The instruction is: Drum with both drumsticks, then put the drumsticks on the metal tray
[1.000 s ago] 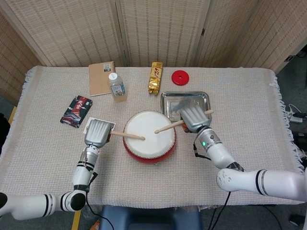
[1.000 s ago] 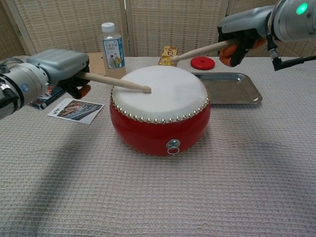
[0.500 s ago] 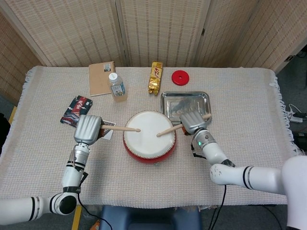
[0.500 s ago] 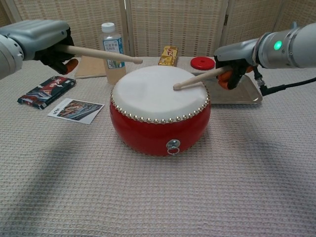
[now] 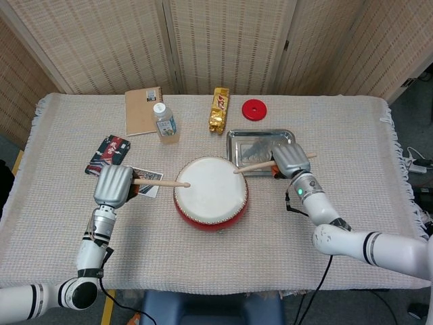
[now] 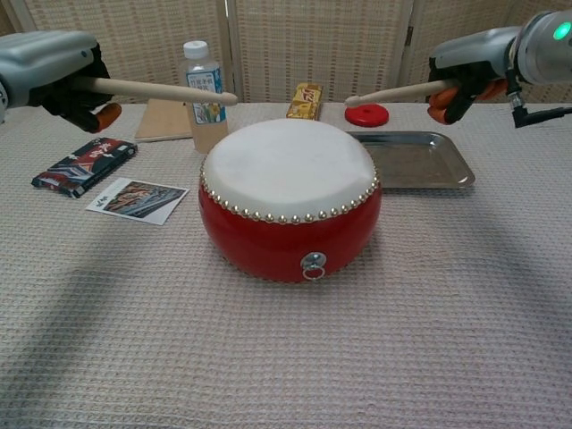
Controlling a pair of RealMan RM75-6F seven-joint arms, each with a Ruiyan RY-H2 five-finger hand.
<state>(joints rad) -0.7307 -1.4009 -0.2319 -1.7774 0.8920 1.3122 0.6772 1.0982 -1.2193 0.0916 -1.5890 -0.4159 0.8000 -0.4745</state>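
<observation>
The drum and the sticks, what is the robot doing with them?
It is drumming. The left hand holds one drumstick and the right hand holds the other drumstick. Right now both stick tips are raised above the white top of the red drum, not touching it. The metal tray beside the drum has no sticks on it yet.

The gripped ends of both pale wooden drumsticks (image 5: pixel 160 182) are hidden inside the closed grey hands (image 5: pixel 114 186); bottle label print is unreadable.
</observation>
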